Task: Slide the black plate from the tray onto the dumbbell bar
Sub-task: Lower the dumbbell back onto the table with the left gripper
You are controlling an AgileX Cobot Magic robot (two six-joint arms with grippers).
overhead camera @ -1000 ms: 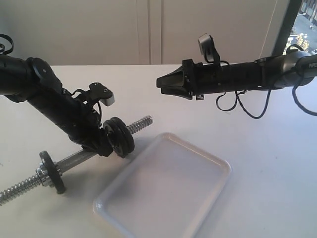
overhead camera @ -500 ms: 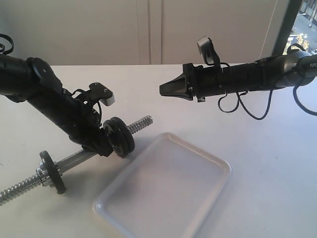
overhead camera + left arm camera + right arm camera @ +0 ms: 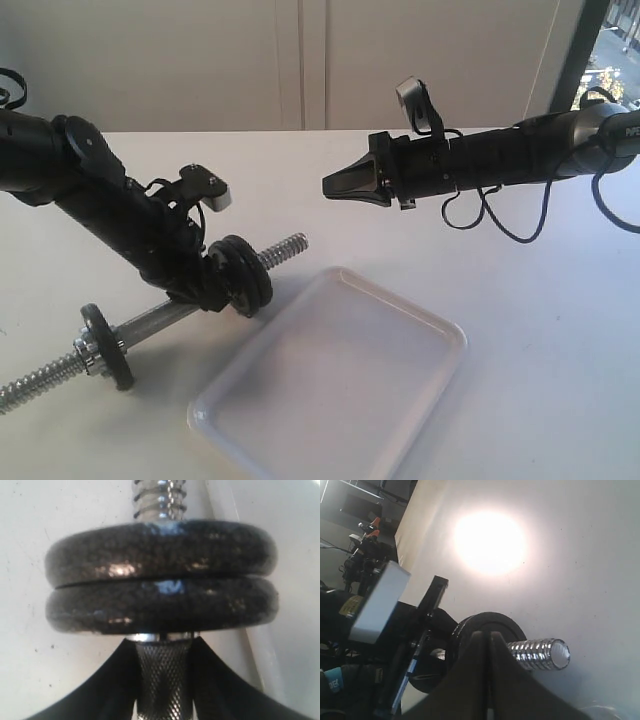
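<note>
The dumbbell bar [image 3: 285,250] lies slanted on the white table, with its threaded end [image 3: 540,655] towards the tray [image 3: 400,340]. Two black plates [image 3: 243,277] sit side by side on the bar, the outer one [image 3: 160,550] pressed against the inner one [image 3: 160,605]. My left gripper [image 3: 162,645] is partly open around the knurled middle [image 3: 164,680] just behind them. The tray holds nothing. In the air above and right of the plates, my right gripper [image 3: 330,185] is shut and empty, its tips [image 3: 487,635] pointing at the plates [image 3: 490,622].
A smaller dark disc with a silver collar [image 3: 105,347] sits near the bar's other threaded end at the lower left. The white tray's near corner [image 3: 200,415] lies by the front edge. Cables hang below the right arm [image 3: 500,215].
My right gripper has closed. The left arm, the bar and the plates have not moved.
</note>
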